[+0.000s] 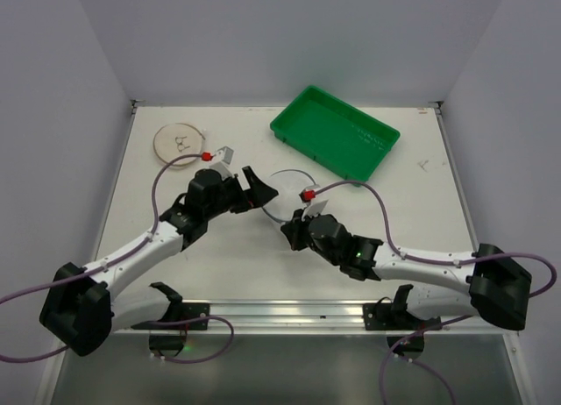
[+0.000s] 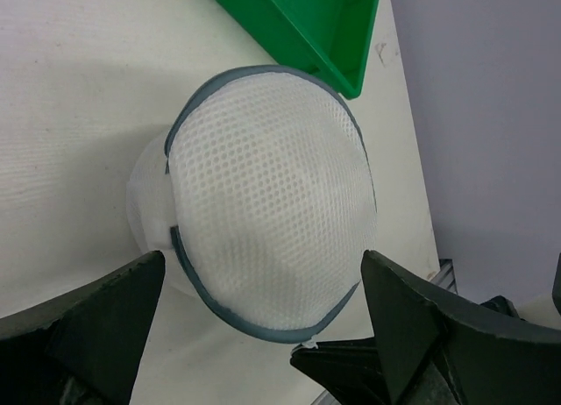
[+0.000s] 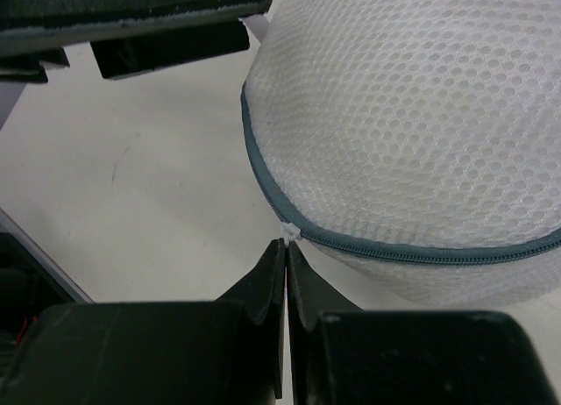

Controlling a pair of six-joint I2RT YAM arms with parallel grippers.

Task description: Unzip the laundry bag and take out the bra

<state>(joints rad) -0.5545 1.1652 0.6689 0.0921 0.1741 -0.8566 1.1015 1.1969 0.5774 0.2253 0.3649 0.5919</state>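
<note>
laundry bag [image 1: 289, 193], zipped shut, mid-counter [image 1: 421, 221], a gripper on each of two sides.

item: round white mesh case with a grey-blue zipper rim, lying just on the near side of the green tray [image 1: 336, 131] and well apart from the beige disc [image 1: 178, 142] at far left. top view: placement only; left gripper [image 1: 260, 188] at the bag's left edge, right gripper [image 1: 294, 223] at its near edge, finger spacing unreadable from here. left wrist view: a domed half faces the camera, with the left gripper's fingers [image 2: 105, 317] spread wide to either side of it. right wrist view alone: zipper teeth closed along the rim, and the right gripper's fingers [image 3: 263, 291] pressed together on the small white zipper pull [image 3: 287, 233]. contents not distinguishable through the mesh.
</note>
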